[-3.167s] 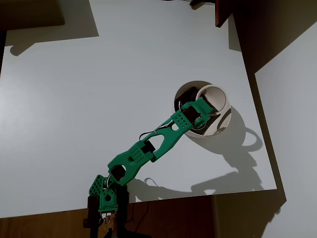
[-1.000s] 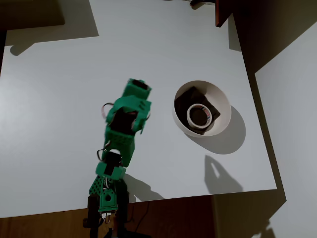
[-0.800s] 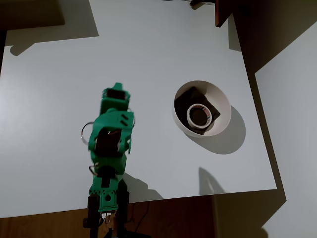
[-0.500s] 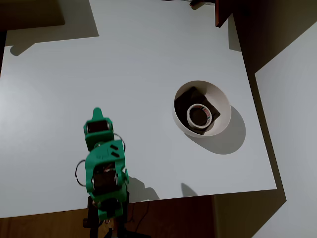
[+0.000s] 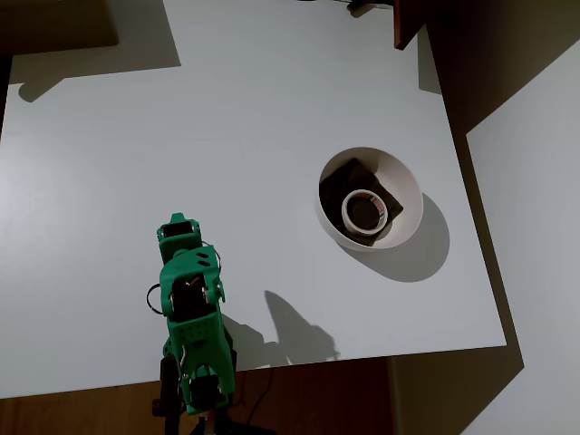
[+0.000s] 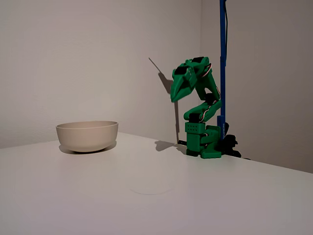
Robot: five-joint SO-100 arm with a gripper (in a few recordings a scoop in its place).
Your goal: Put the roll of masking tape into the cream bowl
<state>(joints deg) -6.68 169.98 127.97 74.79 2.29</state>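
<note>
One roll of masking tape (image 5: pixel 364 210) lies flat inside the one cream bowl (image 5: pixel 408 186), hollow centre facing up, in the overhead view. It sits on top of one dark brown lump (image 5: pixel 344 178) that also lies in the bowl; the lump's corner shows toward the bowl's upper-left inner wall. The tape touches nothing but the lump and poss. the bowl's inner slope at its lower side; can't tell for sure.

In the fixed view the bowl (image 6: pixel 88 135) stands upright on the white worktop (image 6: pixel 146 196), left of the arm, well apart from it. Its contents are hidden behind the rim there.

One green arm (image 5: pixel 192 317), folded back over its own base at the worktop's near edge in the overhead view, well apart from the bowl. In the fixed view the arm (image 6: pixel 200 122) is curled up tall, w/ the gripper (image 6: pixel 177 92) pointing down and to the left, high above the worktop. Nothing is seen in the jaws; whether they're spread or pressed together, can't tell: too small and seen edge-on.

One blue upright pole (image 6: pixel 222 58) stands just behind the arm's base in the fixed view. The arm's shadow falls on the worktop to its right in the overhead view.
</note>
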